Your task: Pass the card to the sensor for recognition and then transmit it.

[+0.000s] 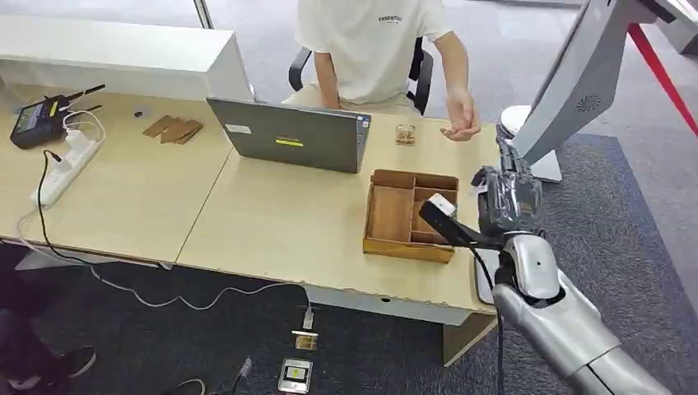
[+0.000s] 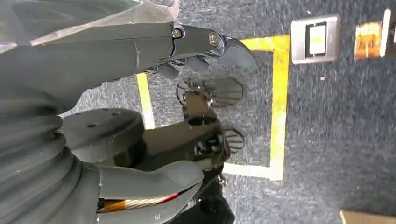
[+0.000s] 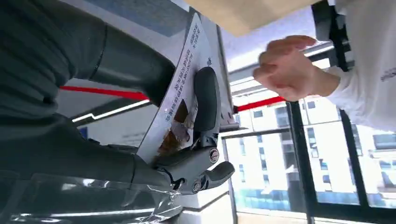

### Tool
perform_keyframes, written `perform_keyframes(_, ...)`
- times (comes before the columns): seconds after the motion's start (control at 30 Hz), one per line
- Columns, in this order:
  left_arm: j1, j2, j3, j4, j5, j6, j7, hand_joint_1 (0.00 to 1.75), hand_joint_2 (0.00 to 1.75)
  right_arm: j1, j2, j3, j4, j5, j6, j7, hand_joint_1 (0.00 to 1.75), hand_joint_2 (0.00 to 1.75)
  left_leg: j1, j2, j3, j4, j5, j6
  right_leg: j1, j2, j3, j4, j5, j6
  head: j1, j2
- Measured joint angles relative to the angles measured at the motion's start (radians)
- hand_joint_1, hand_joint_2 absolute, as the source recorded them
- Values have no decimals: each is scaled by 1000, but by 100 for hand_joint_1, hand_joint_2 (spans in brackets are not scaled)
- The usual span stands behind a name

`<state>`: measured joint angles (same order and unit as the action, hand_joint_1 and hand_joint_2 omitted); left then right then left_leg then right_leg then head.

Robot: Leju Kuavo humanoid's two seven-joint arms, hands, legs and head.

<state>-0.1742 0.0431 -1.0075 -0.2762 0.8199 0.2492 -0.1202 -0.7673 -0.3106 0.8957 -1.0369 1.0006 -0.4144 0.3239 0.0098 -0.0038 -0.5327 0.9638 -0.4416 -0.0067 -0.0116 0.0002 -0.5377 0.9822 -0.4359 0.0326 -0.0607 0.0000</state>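
OK, right hand (image 3: 187,140) fingers (image 3: 207,100) are clamped on the card (image 3: 180,100): thumb on one face, dark fingers across the printed face, card edge sticking out past them. In the head view the right hand (image 1: 509,200) sits raised off the right end of the desk (image 1: 272,222), just past the desk edge, beside the wooden tray (image 1: 411,216). Only a small white edge of the card shows in the head view.

Left hand (image 2: 187,112): fingers (image 2: 233,51) apart, loosely curved, nothing between them and the thumb. It hangs over dark carpet (image 2: 336,140) with yellow tape lines (image 2: 279,102) and a floor socket plate (image 2: 315,39).

Further out: the tray is divided into compartments and lies near the desk's right front corner. A small black device (image 1: 440,216) with a light top reaches over the tray's right side; can't tell if it touches. A closed-back grey laptop (image 1: 288,134) stands behind the tray, towards desk centre. A person in a white T-shirt (image 1: 370,45) sits behind the desk, one hand (image 1: 461,119) held out over the far right corner, near a small brown item (image 1: 404,134). That hand (image 3: 285,67) shows in the right wrist view too, apart from the card. Left end of the desk: white power strip (image 1: 66,169), black handheld unit (image 1: 37,123), some brown flat pieces (image 1: 173,129).
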Motion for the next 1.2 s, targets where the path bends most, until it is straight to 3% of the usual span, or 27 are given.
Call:
perform_keyframes(0.2, -37, -8, -28, -1, -47, -33, 34, 0, 175, -118, 92, 24, 83, 34, 81, -34, 175, 175, 0, 0, 0, 0, 0, 0, 0, 0, 0, 0, 0, 0, 0, 0)
perform_keyframes(0.53, -62, -14, -72, -1, -95, -49, 64, 0, 175, -222, 240, 59, 337, 36, 116, -32, 175, 175, 0, -1, -1, 0, 0, 0, 0, 0, -1, 0, 0, 0, 0, 0)
perform_keyframes(0.77, -65, -14, -89, 0, -108, -58, 62, 0, 175, -261, 278, 85, 468, 42, 152, 24, 175, 175, 0, -1, -1, 0, 0, 0, 0, -1, -1, 0, 0, 0, 0, 0)
perform_keyframes(1.07, -67, -14, -95, 1, -123, -71, 48, 0, 175, -304, 281, 106, 544, 42, 169, 74, 175, 175, 0, 0, -1, 0, 0, 0, 0, 0, -1, 0, 0, 0, 0, 0)
perform_keyframes(1.1, -68, -14, -95, 1, -125, -73, 47, 0, 175, -307, 281, 107, 549, 42, 171, 76, 68, 175, 0, 0, -1, 0, 0, 0, 0, 0, -1, 0, 0, 0, 0, 0)
perform_keyframes(1.13, -69, -14, -95, 1, -126, -74, 47, 0, 175, -311, 281, 108, 553, 41, 174, 79, 68, 175, 0, 0, -1, 0, 0, 0, 0, 0, -1, 0, 0, 0, 0, 0)
perform_keyframes(1.17, -70, -14, -96, 1, -126, -75, 47, 0, 175, -313, 281, 109, 558, 40, 176, 83, 0, 175, 0, 0, -1, 0, 0, 0, 0, 0, -1, 0, 0, 0, 0, 0)
perform_keyframes(1.2, -71, -14, -96, 1, -126, -76, 47, 0, 175, -315, 281, 111, 562, 40, 177, 85, 0, 175, 0, 0, -1, 0, 0, 0, 0, 0, -1, 0, 0, 0, 0, 0)
